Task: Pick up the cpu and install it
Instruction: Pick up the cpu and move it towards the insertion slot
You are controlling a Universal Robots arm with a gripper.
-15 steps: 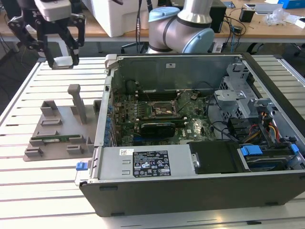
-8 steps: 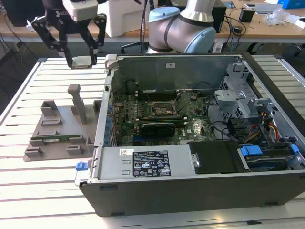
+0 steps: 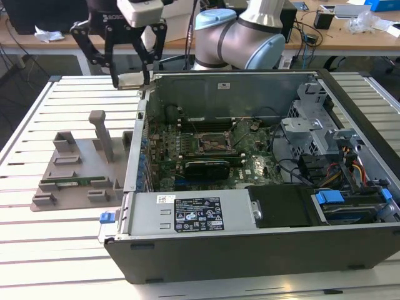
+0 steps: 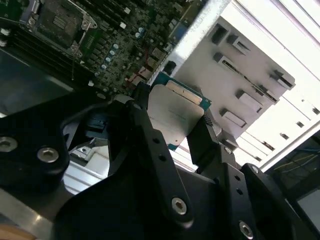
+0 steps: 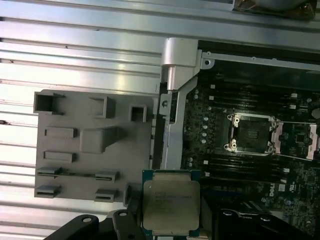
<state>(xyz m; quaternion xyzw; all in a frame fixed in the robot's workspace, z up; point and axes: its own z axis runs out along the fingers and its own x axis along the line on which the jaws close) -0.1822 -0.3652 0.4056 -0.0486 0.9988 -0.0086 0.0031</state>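
Observation:
The cpu (image 3: 132, 79) is a flat square chip with a silvery top and a thin green edge. My gripper (image 3: 132, 80) is shut on it, one black finger on each side. It hangs high above the slatted table, just outside the open case's wall on the exterior view's left, near the back corner. Both wrist views show the cpu (image 4: 175, 112) (image 5: 171, 202) level between the fingers (image 4: 142, 120). The black-framed motherboard socket (image 3: 212, 145) (image 5: 251, 134) lies open inside the case, off to the side of the chip.
A grey holder block (image 3: 81, 169) (image 5: 92, 145) with an upright post (image 3: 103, 134) sits on the table beside the case and carries a green memory stick (image 3: 72, 182). The open computer case (image 3: 134, 169) holds a power supply (image 3: 194, 212), cables and a drive cage (image 3: 312, 106).

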